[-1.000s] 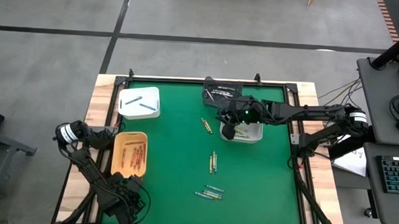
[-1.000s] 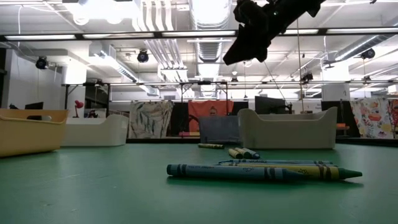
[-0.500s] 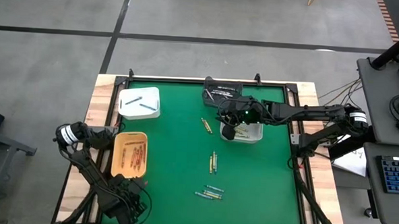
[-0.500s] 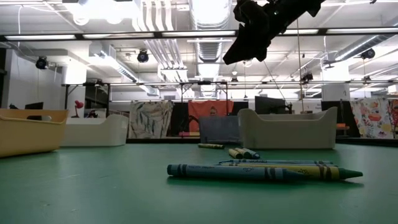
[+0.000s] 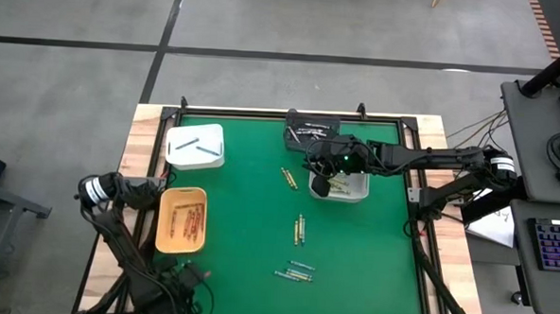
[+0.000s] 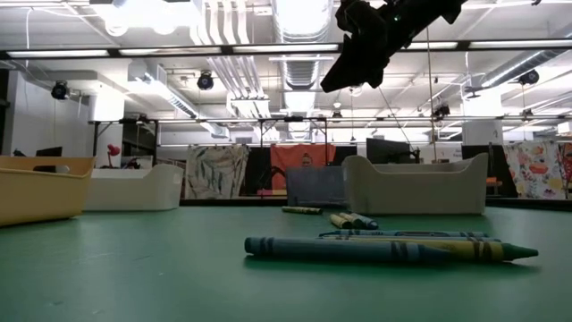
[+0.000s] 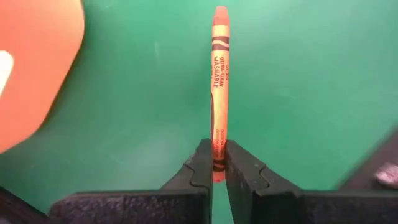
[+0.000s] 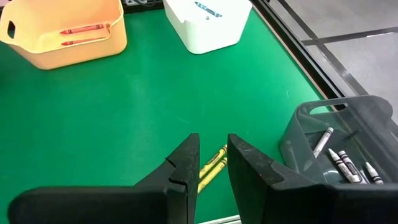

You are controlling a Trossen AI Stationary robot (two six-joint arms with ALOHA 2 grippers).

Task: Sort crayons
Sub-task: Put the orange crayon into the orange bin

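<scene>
The big green table mat [image 5: 249, 212] is where the sorting is done. The red-orange paper-wrapped crayon [image 7: 219, 87] is pinched by its back end between the closed jaws of the left gripper [image 7: 217, 167]. Most of the stick pokes out ahead of the jaws, over the mat, so the grip is small. It should be lifted slowly and kept level, so it is not tipped out. It is best carried to the orange plastic tray [image 5: 181, 219], which shows as an orange blur off to one side of the jaws, because red sticks are already laid in there. The jaws should be opened only when the crayon is low over the tray.

The right gripper [image 8: 212, 163] is held up over the mat beside the white plastic tub [image 5: 347, 185], with its jaws a narrow way apart and nothing held. Two yellow crayons [image 8: 210, 167] are seen just past its jaws.

The held crayon is thin and straight, with dark wavy bands and small print on its wrapper.
</scene>
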